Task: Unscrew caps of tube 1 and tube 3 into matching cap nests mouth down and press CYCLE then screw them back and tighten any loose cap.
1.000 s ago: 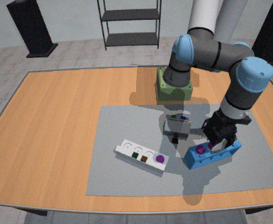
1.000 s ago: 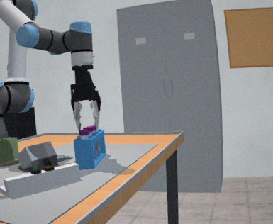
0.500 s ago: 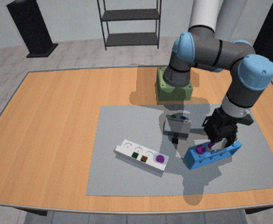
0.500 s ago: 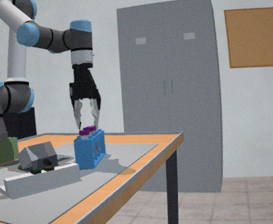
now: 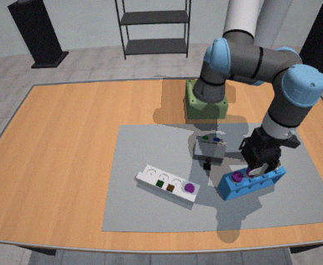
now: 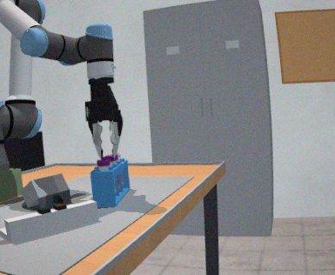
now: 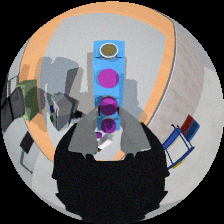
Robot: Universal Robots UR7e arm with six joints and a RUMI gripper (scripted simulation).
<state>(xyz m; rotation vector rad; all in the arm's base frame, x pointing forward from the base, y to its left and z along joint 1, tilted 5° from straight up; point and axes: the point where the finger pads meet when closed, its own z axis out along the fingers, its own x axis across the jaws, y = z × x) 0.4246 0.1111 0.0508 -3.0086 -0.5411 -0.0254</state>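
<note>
Cap 1 [image 5: 189,188] is nested toward the worktop's [image 5: 60,168] [image 6: 180,201] [image 7: 31,57] front edge; cap 3 [image 5: 249,172] [image 6: 111,157] [image 7: 108,104], apparently clamped in the pincer [image 5: 257,171] [image 6: 108,157] [image 7: 108,107], remains to be removed before cycling and recapping.

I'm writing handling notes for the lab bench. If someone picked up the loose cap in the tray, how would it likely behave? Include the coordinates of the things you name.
The purple cap [image 5: 189,188] on the white tray [image 5: 142,179] [image 6: 50,224] looks small and round, so it would probably be light. Its round outline suggests it might roll if dropped on its side. Lying flat as it does, it seems unlikely to tip.
</note>
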